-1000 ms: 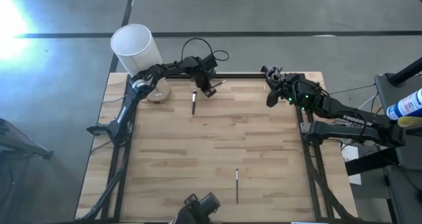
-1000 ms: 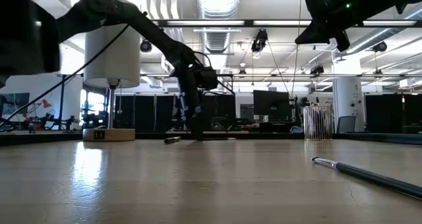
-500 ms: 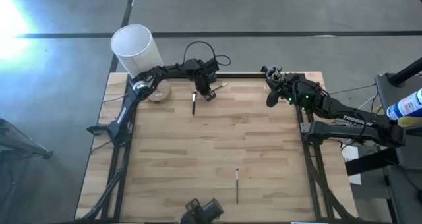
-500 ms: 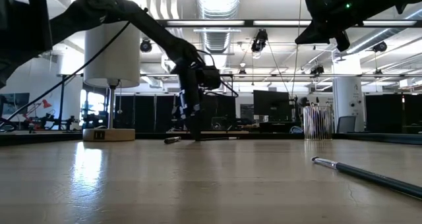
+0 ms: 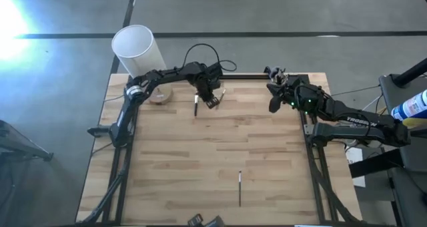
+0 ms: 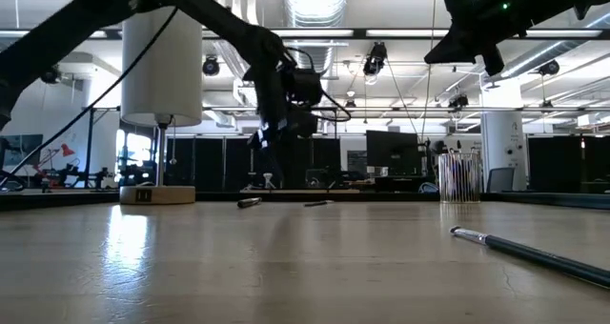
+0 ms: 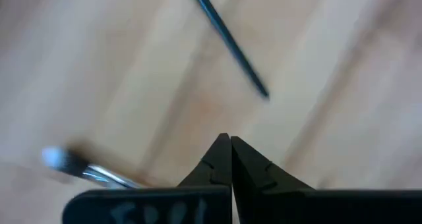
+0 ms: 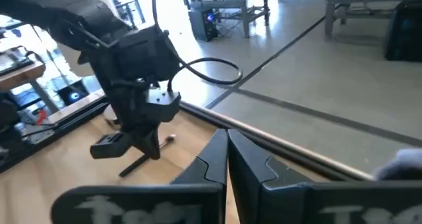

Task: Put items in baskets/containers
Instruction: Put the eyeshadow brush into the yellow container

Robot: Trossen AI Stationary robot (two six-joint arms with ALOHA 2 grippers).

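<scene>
Wood-plank table point(image 5: 213, 153) is carrying a few scattered sticks, grey floor all around. Left tool point(image 5: 212, 100) is hovering above the table near its far edge, lifted clear of the surface in the low view point(image 6: 276, 133); its fingers point(image 7: 221, 161) are pressed together, tips touching, gripping nothing. One dark stick point(image 5: 196, 105) is lying just beside this tool on the lamp side, showing its pale tip at the lower left of the left wrist view. Second stick point(image 5: 221, 93) is lying just beside the tool on the other side. Third stick point(image 5: 240, 188) is lying well apart, by the table's near edge. Lamp with a round wooden base is sitting by the left arm, its tall white shade above. Right tool point(image 5: 275, 97) is waiting raised at the far right corner, fingers point(image 8: 214, 161) closed together, empty.
</scene>
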